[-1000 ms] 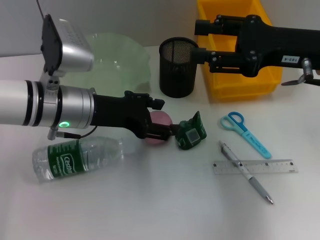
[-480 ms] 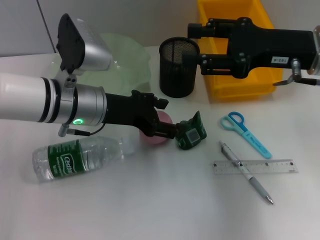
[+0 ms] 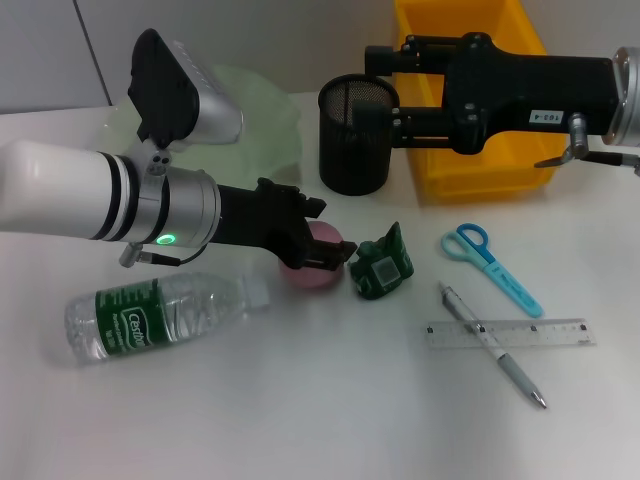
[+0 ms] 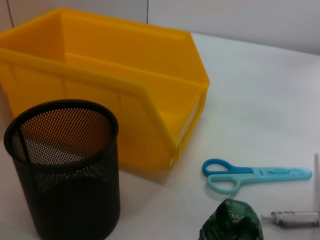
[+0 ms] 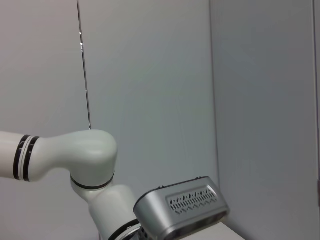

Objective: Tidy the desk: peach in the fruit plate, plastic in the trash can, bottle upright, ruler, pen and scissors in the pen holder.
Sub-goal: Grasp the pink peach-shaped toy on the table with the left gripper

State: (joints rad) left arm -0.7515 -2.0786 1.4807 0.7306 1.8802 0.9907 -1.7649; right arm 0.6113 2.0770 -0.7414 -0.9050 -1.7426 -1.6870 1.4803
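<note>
The pink peach (image 3: 316, 276) rests on the white desk (image 3: 330, 410), and my left gripper (image 3: 326, 246) is open close to it. Right beside it lies crumpled green plastic (image 3: 381, 270) (image 4: 232, 223). The bottle (image 3: 150, 315) lies on its side at the front left. The scissors (image 3: 490, 265) (image 4: 250, 175), pen (image 3: 495, 345) (image 4: 292, 218) and clear ruler (image 3: 530, 333) lie at the right. At the back are the fruit plate (image 3: 270, 110), the black pen holder (image 3: 355, 140) (image 4: 65, 170) and the yellow trash can (image 3: 500, 172) (image 4: 110, 75). My right gripper (image 3: 382, 84) hovers open above the pen holder.
The left arm's silver wrist camera (image 3: 185, 85) rises in front of the fruit plate. The pen lies across the ruler. The right wrist view holds only a grey wall and the left arm (image 5: 75, 155).
My left arm has rolled and pulled slightly back to the left, the peach staying in place. The right arm has slid left, closer over the pen holder.
</note>
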